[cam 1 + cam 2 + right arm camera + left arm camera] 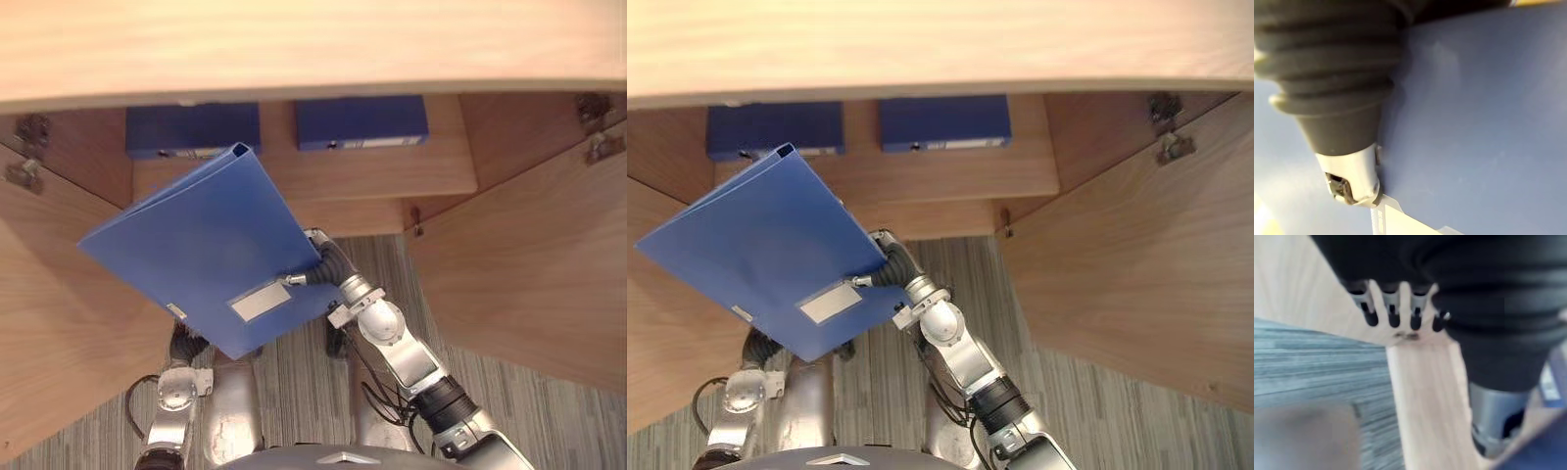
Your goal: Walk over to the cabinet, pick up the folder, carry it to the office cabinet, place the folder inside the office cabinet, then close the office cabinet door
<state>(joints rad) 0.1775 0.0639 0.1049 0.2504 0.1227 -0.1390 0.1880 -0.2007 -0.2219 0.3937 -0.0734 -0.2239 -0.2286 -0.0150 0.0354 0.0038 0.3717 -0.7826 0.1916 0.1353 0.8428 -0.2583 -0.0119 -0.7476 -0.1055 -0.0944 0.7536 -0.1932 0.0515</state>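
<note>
Wooden cabinet (392,166) behind blue folder (206,245); pale label (261,301) unreadable.

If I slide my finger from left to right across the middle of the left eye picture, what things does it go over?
Open left cabinet door → blue folder → grey striped floor → open right cabinet door.

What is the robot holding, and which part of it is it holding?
The blue folder. The right hand meets its right edge beside the label; the left hand is under its lower edge.
</note>
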